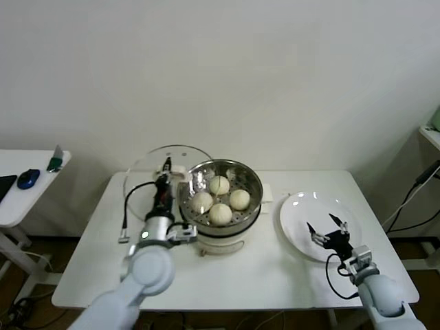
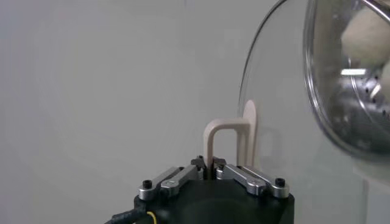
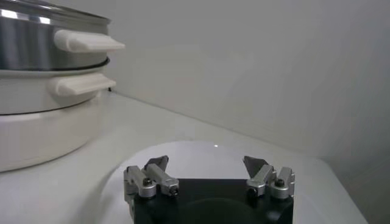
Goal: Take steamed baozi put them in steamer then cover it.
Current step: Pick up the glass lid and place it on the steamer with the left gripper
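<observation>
Four round cream-white steamed baozi (image 1: 220, 198) sit in the shiny steel steamer (image 1: 221, 199). Left pincer (image 1: 166, 167) pinches the clear glass cover's (image 1: 148, 172) cream handle, beside the steamer; lower it level, centred. Right pincer (image 1: 328, 229) spread over white plate (image 1: 299, 230).

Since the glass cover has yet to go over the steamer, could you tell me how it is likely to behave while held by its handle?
The cover looks rigid, so it should not flex. Glass with a metal rim, it is probably fragile and fairly heavy for its thickness. The left tool is shut on the narrow cream handle alone, with the cover tilted beside the steamer, so it may swing or pivot in the grip.
</observation>
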Robot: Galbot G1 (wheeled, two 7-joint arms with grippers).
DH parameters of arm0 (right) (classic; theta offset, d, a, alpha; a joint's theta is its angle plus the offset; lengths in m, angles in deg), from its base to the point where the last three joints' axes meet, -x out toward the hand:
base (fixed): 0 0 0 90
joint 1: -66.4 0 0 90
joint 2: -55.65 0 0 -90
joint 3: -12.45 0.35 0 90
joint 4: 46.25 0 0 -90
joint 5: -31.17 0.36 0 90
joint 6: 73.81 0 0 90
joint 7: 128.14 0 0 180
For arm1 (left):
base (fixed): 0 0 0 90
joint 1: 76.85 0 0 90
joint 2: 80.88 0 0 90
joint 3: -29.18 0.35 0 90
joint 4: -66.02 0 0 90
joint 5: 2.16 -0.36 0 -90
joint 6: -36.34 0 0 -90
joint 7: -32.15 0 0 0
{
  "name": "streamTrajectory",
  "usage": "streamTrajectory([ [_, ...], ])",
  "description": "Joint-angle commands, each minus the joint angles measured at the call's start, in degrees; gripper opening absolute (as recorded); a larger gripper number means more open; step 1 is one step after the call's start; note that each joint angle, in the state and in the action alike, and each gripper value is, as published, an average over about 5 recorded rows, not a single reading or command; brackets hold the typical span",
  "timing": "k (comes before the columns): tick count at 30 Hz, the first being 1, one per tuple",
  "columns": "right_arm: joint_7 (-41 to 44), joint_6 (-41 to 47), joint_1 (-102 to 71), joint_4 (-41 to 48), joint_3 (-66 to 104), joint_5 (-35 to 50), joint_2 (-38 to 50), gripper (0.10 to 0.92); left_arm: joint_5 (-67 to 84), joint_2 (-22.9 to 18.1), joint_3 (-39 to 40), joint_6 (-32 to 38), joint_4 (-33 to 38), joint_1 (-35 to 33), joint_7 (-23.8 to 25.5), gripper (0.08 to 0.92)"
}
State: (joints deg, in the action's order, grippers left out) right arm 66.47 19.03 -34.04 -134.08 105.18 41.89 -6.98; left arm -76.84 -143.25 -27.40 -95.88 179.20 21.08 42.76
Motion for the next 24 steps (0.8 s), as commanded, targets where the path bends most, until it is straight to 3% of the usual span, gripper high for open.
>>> streamTrajectory([
  [1, 0.0, -0.3, -0.5, 0.4, 1.4, -0.2, 0.2, 0.823, -6.3, -18.0, 5.5, -2.8, -13.1, 7.9, 4.0, 0.148],
  [12, 0.0, -0.6, -0.6, 0.3, 1.7, -0.4, 0.0, 0.823, -8.5, -22.0, 6.6, -2.8, -17.8, 6.5, 3.6, 0.148],
  [24, 0.3, -1.2, -0.7, 0.6, 2.0, -0.8, -0.3, 0.823, -7.9, -22.8, 6.3, -2.8, -21.6, 7.1, 2.4, 0.148],
])
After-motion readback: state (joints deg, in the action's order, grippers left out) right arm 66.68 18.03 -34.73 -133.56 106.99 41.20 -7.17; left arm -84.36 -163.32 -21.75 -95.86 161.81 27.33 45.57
